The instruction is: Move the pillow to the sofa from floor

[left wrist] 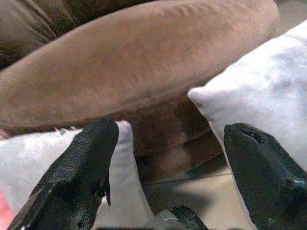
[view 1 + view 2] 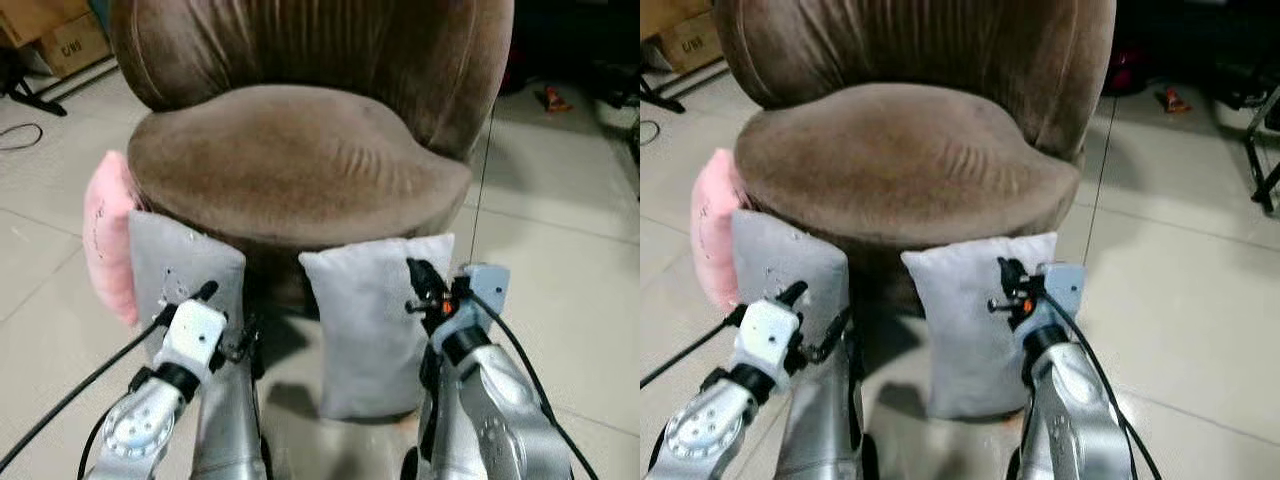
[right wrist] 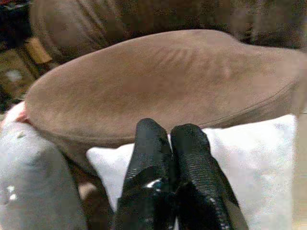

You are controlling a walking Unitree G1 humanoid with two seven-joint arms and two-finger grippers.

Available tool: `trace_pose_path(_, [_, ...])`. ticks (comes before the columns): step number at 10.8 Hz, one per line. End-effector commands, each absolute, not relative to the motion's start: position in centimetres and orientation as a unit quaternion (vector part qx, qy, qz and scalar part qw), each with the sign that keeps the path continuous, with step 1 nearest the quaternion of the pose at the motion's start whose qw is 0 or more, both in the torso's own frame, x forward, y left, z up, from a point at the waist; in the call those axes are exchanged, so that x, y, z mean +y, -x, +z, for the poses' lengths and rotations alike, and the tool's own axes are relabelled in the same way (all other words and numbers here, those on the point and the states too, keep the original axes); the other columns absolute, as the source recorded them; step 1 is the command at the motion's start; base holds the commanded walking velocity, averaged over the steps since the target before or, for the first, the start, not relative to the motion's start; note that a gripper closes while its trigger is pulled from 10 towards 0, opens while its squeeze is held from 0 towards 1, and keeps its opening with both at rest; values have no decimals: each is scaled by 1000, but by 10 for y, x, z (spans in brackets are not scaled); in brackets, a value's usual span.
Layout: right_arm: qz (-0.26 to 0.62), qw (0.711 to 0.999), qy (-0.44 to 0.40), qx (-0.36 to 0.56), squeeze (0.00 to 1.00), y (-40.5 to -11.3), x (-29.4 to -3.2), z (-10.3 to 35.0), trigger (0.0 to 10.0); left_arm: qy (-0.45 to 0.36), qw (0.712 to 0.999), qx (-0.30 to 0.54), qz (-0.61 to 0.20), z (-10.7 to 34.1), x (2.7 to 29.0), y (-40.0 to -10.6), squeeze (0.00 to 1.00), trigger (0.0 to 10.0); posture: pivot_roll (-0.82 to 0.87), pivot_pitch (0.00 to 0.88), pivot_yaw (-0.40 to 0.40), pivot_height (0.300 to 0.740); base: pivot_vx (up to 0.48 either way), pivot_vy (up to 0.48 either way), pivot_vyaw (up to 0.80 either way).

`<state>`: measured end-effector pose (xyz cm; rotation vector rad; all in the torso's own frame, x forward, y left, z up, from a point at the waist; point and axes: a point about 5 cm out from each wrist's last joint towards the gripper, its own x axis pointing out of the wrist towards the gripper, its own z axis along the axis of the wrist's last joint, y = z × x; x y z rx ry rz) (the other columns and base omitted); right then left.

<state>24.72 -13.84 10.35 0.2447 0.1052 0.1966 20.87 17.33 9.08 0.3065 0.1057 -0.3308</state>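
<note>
Three cushions stand on the pale tiled floor (image 2: 560,230) against the base of a round brown velvet sofa chair (image 2: 300,150): a light grey fabric pillow (image 2: 375,330) upright in front of the seat, a second grey pillow (image 2: 180,265) propped to its left, and a pink pillow (image 2: 105,235) tucked behind that one, beside the seat's left edge. The first grey pillow leans against the chair's base with its top corners just below the seat rim, and its lower edge rests on the tiles.

At the upper right part of this pillow is the right gripper (image 3: 170,143), its black jaws clenched together with nothing visibly pinched between them; the fingertips lie in front of the pillow's top edge. Whether they touch the fabric cannot be told.

Lower on the left, the left gripper (image 1: 168,143) is in front of the second grey pillow with its jaws released and spread wide; in the left wrist view one finger (image 1: 91,163) overlaps that pillow and the other sits before the first grey pillow, with the dark gap under the seat between them.

A cardboard box (image 2: 70,40) stands on the floor at the far left behind the chair.
</note>
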Motion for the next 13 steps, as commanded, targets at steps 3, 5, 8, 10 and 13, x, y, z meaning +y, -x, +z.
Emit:
trace_pose_path(3, [71, 990, -76, 91, 1000, -266, -148, 91, 10000, -165, 970, 64, -165, 86, 177, -209, 0, 10000, -43, 1, 60, 456, 0, 0, 0])
trace_pose_path(5, [63, 990, -66, 105, 1000, -282, -144, 83, 10000, -175, 967, 68, -170, 85, 179, -209, 0, 10000, -34, 12, 63, 456, 0, 0, 0])
trace_pose_path(8, [80, 988, -59, 120, 1000, -292, -133, 77, 10000, -178, 967, 71, -170, 85, 183, -209, 0, 10000, -19, 30, 66, 456, 0, 0, 0])
trace_pose_path(10, [96, 981, -48, 160, 1000, -302, -124, 58, 10000, -183, 965, 73, -172, 85, 186, -209, 0, 10000, -8, 47, 68, 456, 0, 0, 0])
trace_pose_path(13, [60, 979, -35, 192, 1000, -320, -126, 44, 10000, -191, 961, 80, -182, 87, 188, -205, 0, 10000, 16, 99, 71, 456, 0, 0, 0])
